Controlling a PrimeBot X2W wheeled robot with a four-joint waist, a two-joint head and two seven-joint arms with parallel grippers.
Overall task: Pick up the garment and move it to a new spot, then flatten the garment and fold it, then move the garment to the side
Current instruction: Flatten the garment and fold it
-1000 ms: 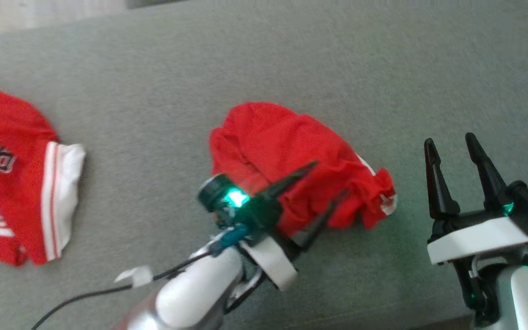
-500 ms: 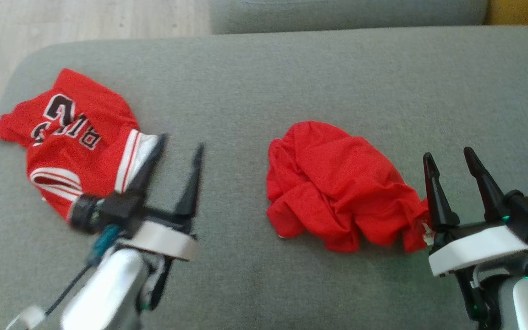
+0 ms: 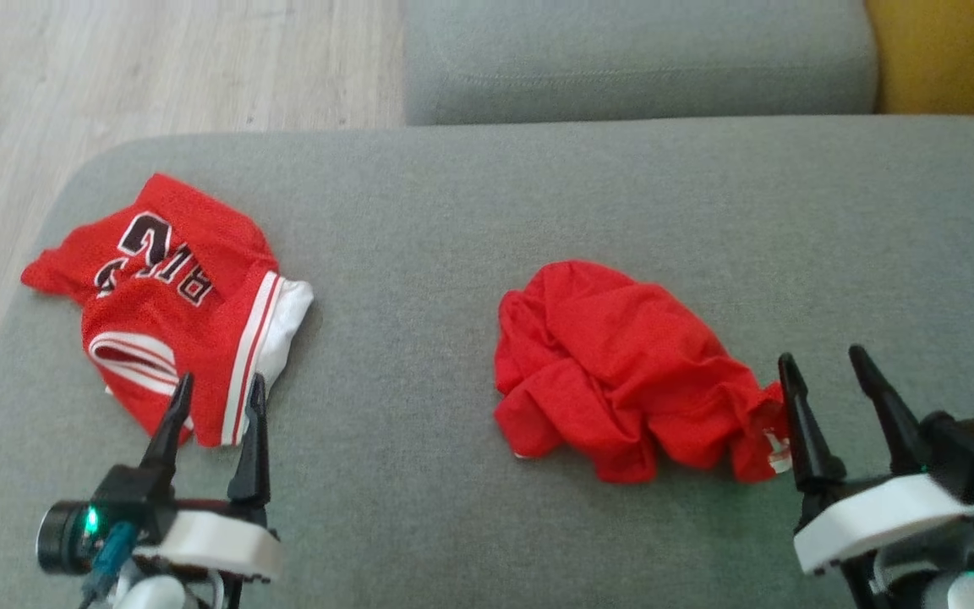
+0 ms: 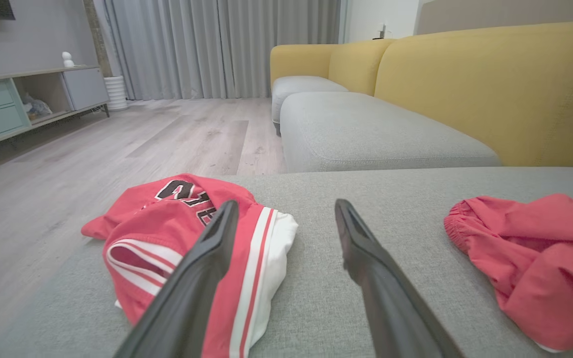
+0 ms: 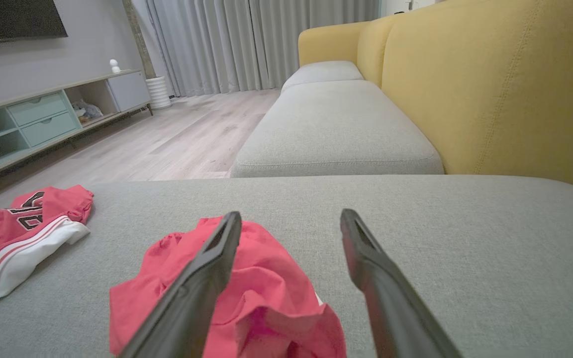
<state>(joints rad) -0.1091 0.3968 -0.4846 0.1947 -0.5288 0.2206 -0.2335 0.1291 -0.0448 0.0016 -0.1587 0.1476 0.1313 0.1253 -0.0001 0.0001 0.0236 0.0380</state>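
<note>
Garment (image 3: 614,372), the plain red one, is lying bunched in a heap near the middle of the grey sofa seat (image 3: 538,194) in the head view, well apart from the red-and-white jersey (image 3: 166,296) at the seat's left end. Your left pincer (image 3: 220,382) is hovering just in front of the jersey, fingers apart and holding nothing. Your right pincer (image 3: 821,355) is also standing apart and empty. Its inner finger is crossing the garment's right end, though you cannot tell from here whether it is touching.

In the left wrist view the garment is sitting off to the right, with a gathered edge (image 4: 458,223) showing on its near side.

In the right wrist view the garment is lying low under the left finger. The cloth is looking thin, light and limp, so it is likely going to sag rather than hold any shape. You are probably best taking it by the gathered edge, one pincer toward each end.
</note>
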